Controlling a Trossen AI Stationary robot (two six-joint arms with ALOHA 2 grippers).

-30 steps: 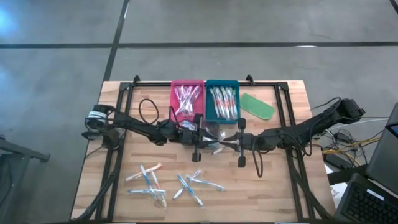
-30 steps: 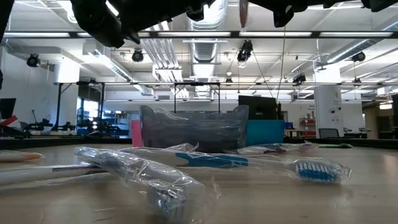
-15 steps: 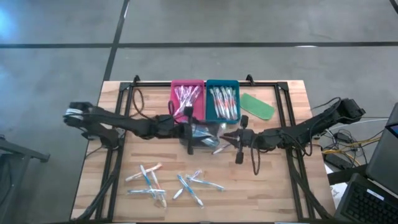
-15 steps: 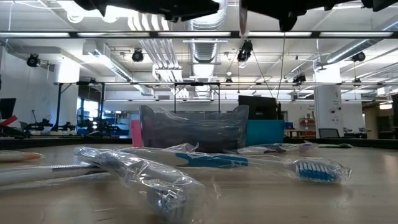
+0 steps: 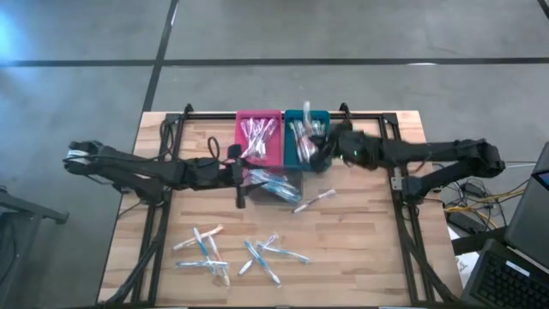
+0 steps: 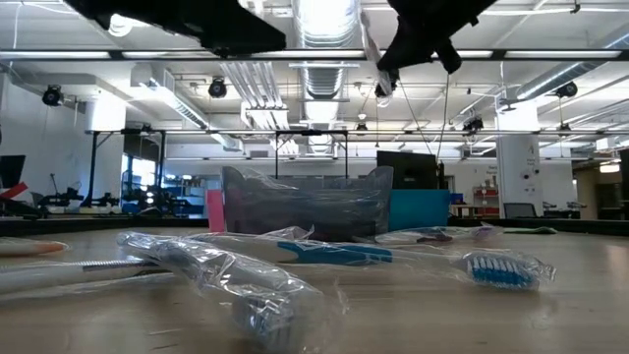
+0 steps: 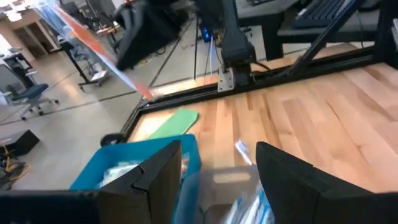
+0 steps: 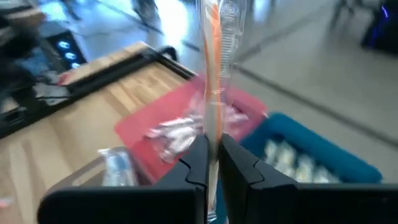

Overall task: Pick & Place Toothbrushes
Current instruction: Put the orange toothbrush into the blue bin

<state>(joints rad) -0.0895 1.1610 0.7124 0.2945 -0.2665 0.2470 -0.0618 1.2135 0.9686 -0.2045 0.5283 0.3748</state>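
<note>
Sorting is part done. The left gripper (image 5: 239,176) stands with jaws apart and empty near the table (image 5: 403,257) centre, beside a clear grey bin of blue wrapped toothbrushes. Loose toothbrushes (image 5: 206,249) remain at the near edge, well apart from the trays, and one stray brush (image 5: 312,201) lies near the middle. The pink tray (image 5: 257,141) and blue tray (image 5: 302,142) already hold brushes. The right gripper (image 5: 319,150) is clamped on an orange wrapped toothbrush (image 8: 213,74) above the blue tray, not yet released. A green oblong piece (image 7: 169,124) lies beside that tray.
</note>
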